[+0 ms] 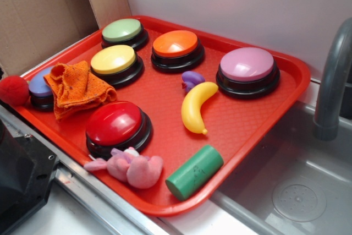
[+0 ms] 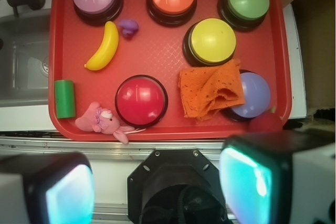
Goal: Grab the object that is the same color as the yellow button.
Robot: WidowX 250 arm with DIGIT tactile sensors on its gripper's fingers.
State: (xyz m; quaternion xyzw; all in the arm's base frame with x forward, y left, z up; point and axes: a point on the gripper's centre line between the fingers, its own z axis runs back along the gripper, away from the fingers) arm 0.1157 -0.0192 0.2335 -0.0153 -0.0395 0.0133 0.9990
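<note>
Banana (image 2: 104, 47), yellow and curved, lies free on your red tray (image 2: 157, 59), at about ten o'clock from the tray's middle in the wrist view, just beside a small purple toy (image 2: 128, 27). The yellow button (image 2: 212, 41) sits at about two o'clock. Your gripper (image 2: 157, 182) hangs well apart, fingers spread wide and empty.

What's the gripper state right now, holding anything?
Gripper: open, holding nothing; its pads sit wide apart above the near edge of the red plastic tray, clear of the small curved yellow plastic banana.
</note>
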